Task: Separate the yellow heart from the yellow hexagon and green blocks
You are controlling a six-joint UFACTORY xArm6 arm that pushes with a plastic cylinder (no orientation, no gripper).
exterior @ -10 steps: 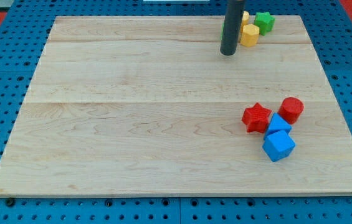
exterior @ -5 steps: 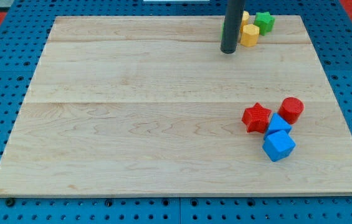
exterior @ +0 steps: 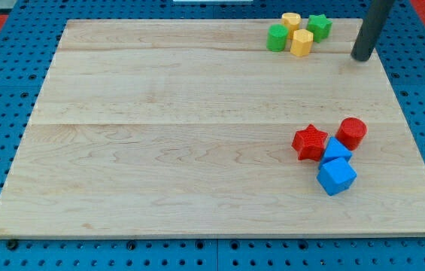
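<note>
The yellow heart sits at the far edge of the wooden board, toward the view's top right, packed into a tight cluster with three other blocks.

Nearest the view's bottom, at about four o'clock on the board, lies a blue cube, with a second blue block touching it at its twelve o'clock. A red star presses against that second blue block from its nine o'clock side, and a red cylinder stands just beside it at one o'clock.

Well apart from these, up at the far edge, is the cluster. The yellow hexagon is its nearest member. A green cylinder-like block lies at the hexagon's nine o'clock, touching or nearly so. The heart sits at the hexagon's eleven o'clock, right against it, and a green star is at the hexagon's one o'clock, just beside the heart's three o'clock side.

My tip rests on the board at the cluster's four o'clock, clear of every block, the green star being nearest. The arm carries no pincer, only the bare rod, so nothing is grasped.
</note>
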